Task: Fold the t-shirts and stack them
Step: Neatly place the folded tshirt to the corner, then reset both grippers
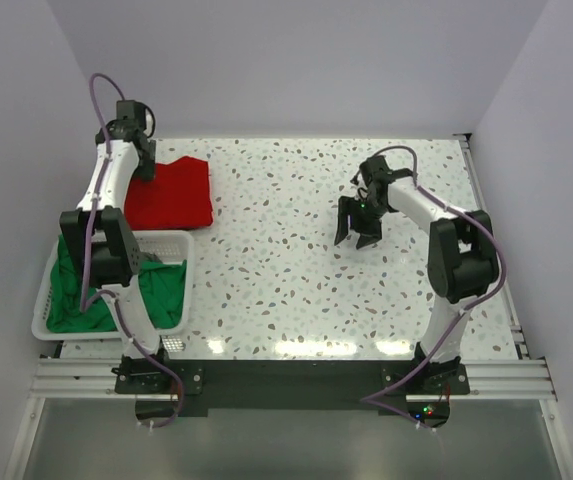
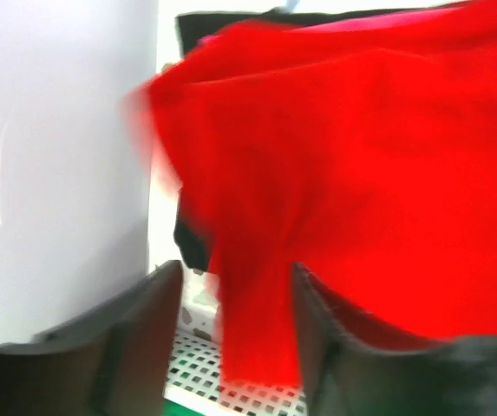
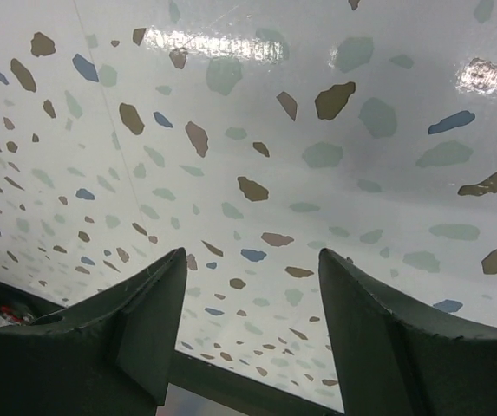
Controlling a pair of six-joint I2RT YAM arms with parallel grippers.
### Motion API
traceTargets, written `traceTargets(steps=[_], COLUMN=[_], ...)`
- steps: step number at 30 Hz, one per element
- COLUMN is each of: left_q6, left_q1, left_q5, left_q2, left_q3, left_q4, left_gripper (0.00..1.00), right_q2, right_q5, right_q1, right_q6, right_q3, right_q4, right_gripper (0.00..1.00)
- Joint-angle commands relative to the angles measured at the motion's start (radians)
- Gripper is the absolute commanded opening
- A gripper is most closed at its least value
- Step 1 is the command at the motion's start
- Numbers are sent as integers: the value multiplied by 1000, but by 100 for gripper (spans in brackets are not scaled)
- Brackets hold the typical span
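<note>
Currently: white speckled terrazzo table (image 1: 286, 280) is bare through the middle and right, everything is on the left side.

White perforated plastic laundry basket (image 1: 162, 237) sits at the near left corner. Folded bright red cotton t-shirt (image 1: 171, 195) lies on top of black and pink folded cloths on the table just beyond it, far left. Crumpled green cotton t-shirt (image 1: 161, 290) is inside the basket, not yet folded.

Left gripper (image 2: 235, 277) is at the far-left edge of the red tee. Jaws stand apart. A flap of red cloth hangs loose between them, blurred, with a gap showing on one side, so it doesn't read as pinched.

Right gripper (image 1: 358, 228) hovers over bare table, right of centre, fingers spread, holding nothing.

Judgement: the step in hand is letting go of the red tee at the stack spot, so this shirt is roughly done.

The next move calls for:
- Lift the left gripper straight up and clear, so the flap doesn't drag the fold open.
- Reach near into the basket and pinch the green tee.
- Spread it on the open centre, where the right gripper can reach an edge.
</note>
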State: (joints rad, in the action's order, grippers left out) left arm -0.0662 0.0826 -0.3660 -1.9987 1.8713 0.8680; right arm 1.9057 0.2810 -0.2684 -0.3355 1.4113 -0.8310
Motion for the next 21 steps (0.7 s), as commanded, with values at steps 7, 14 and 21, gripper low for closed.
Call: traceTargets(steps=[7,14,21], left_q6=[230,348,425], left_q1=[102,42,-145], left_q5=[79,182,142], left_q2=[90,340,596], left_q3=[-53,-303,-567], left_q4=[-69,-285,-460], left_gripper=[82,90,100], right_q2=[-157,-289,-422], right_q5=[24,-12,-66], right_q1=[1,1,1], right_q6=[23,6,-14], right_q3=[9,-81,-216], right_q4=[-36,4,78], right_gripper=[66,66,66])
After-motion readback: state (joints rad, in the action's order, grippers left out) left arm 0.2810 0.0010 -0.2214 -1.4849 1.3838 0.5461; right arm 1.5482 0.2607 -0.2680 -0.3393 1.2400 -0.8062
